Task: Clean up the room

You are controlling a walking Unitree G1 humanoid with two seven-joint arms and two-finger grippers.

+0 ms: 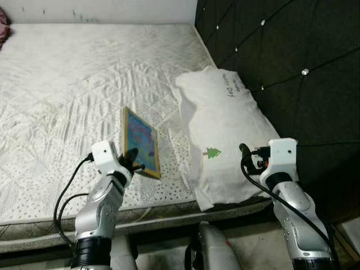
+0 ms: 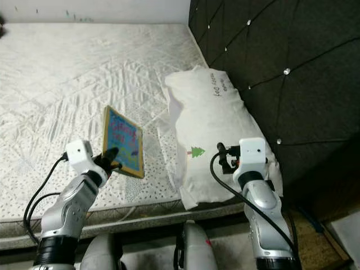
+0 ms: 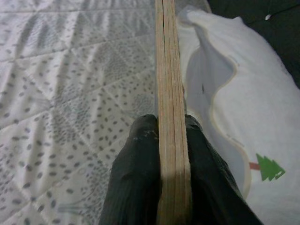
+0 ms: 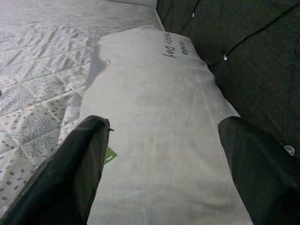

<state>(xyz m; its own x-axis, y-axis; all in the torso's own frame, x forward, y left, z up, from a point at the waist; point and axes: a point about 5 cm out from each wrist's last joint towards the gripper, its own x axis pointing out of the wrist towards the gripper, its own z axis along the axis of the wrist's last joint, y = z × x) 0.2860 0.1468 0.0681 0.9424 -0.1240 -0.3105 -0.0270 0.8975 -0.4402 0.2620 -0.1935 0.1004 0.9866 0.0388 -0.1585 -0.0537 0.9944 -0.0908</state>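
A thin wooden board with a colourful blue picture stands tilted on edge above the mattress. My left gripper is shut on its near lower edge; in the left wrist view the black fingers pinch the layered wooden edge from both sides. A white pillow with a small green tree print and handwriting lies to the right against the headboard. My right gripper hovers open over the pillow's near end, its fingers wide apart.
A dark tufted headboard rises along the right side of the bed. The mattress front edge runs just before my arms. A pale wall bounds the far side. A dark-red item lies at the far left corner.
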